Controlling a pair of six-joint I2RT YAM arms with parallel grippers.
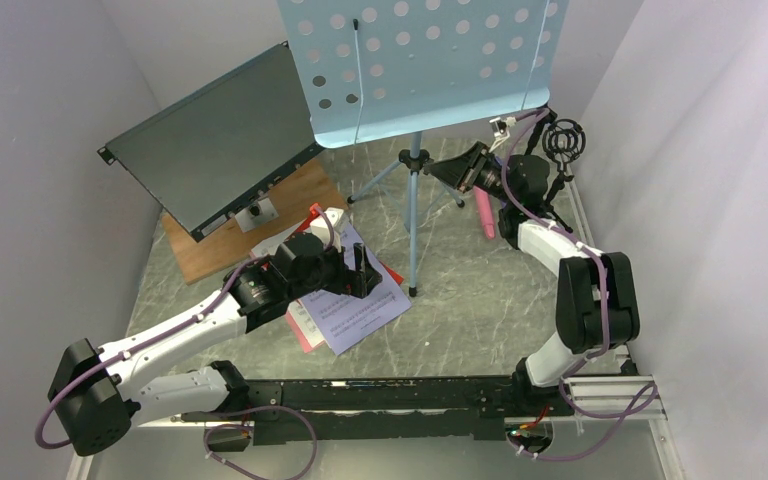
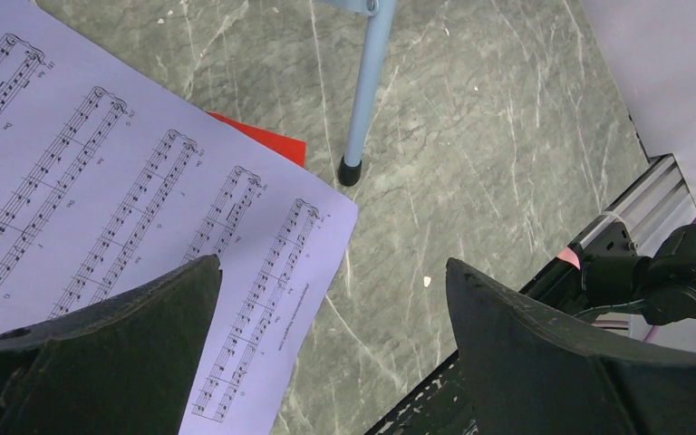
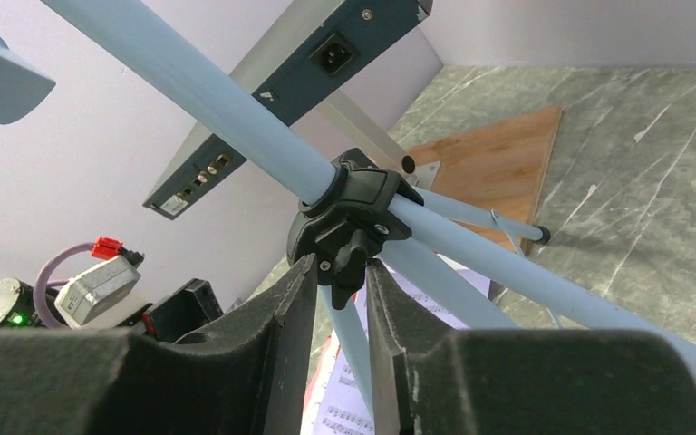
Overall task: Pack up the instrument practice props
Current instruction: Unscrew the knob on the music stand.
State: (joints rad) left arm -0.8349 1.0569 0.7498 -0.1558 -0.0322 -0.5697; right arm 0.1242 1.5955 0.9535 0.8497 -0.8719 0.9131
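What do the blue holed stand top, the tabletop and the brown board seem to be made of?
The music rack looks like thin sheet metal painted matte light blue, judging by its punched round holes. The tabletop looks like grey-green marble with white veins, perhaps only a printed surface. The board shows brown wood grain, probably plywood.

Music rack [image 1: 415, 70] stands centre-back — pages [image 1: 355, 312] before its legs, metal box [image 1: 215, 140] to its left.
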